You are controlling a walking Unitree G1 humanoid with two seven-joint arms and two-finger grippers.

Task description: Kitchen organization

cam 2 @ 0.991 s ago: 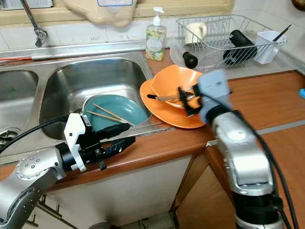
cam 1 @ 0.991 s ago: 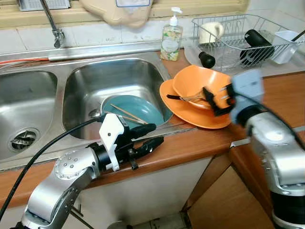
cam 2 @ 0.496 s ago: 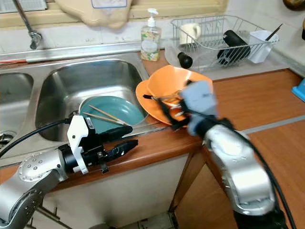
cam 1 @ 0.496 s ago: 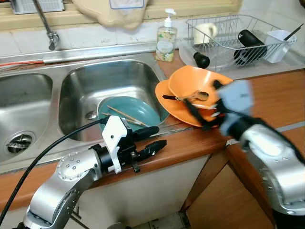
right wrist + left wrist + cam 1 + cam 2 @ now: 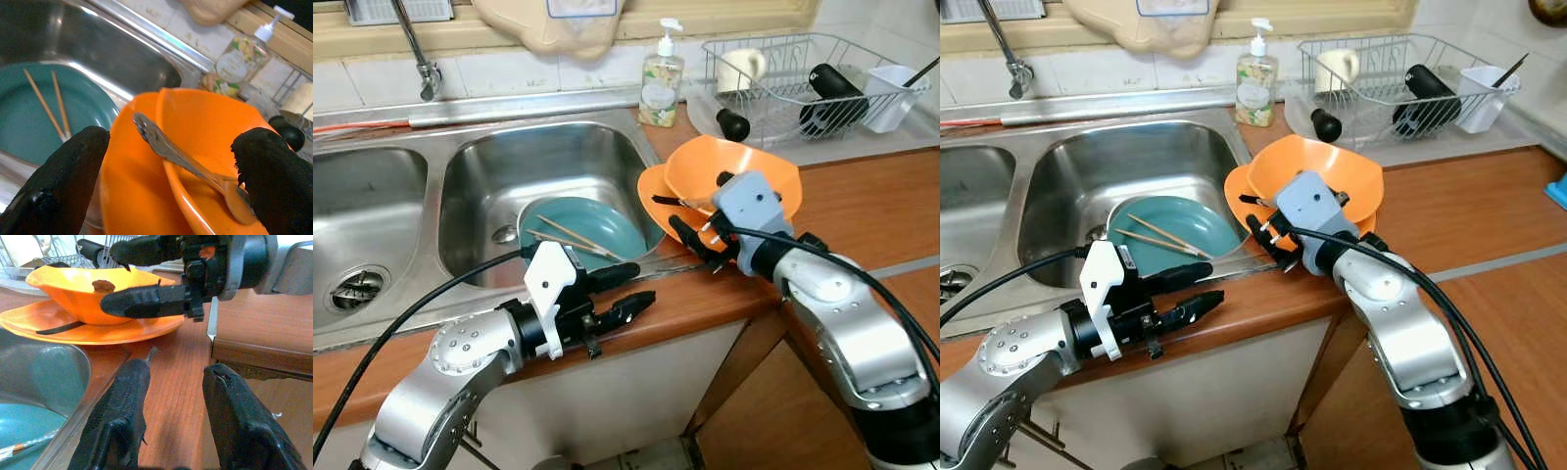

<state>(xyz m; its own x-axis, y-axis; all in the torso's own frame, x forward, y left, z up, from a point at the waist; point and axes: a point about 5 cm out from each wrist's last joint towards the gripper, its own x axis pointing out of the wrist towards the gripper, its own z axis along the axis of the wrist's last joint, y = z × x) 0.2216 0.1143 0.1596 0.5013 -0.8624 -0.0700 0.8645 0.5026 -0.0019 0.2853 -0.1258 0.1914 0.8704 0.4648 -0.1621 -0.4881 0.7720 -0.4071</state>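
An orange bowl (image 5: 744, 179) sits on an orange plate (image 5: 654, 199) on the counter, right of the sink. A metal spoon (image 5: 178, 157) lies in the bowl, its handle sticking out over the rim. My right gripper (image 5: 691, 243) is open at the plate's front edge, its fingers (image 5: 54, 181) spread wide on either side of the spoon handle without touching it. In the right sink basin lies a teal plate (image 5: 592, 223) with two chopsticks (image 5: 570, 235) on it. My left gripper (image 5: 644, 282) is open and holds nothing, just above the counter's front edge.
A soap bottle (image 5: 663, 76) stands behind the bowl. A wire dish rack (image 5: 803, 83) holds a cup, black items and a white container at the back right. The faucet (image 5: 416, 49) and left basin (image 5: 362, 211) are at the left. Wooden counter (image 5: 876, 191) extends right.
My right gripper has come off the bowl's right side and swung down and left to the plate's front edge, now pointing over the spoon handle. The left arm has barely moved.
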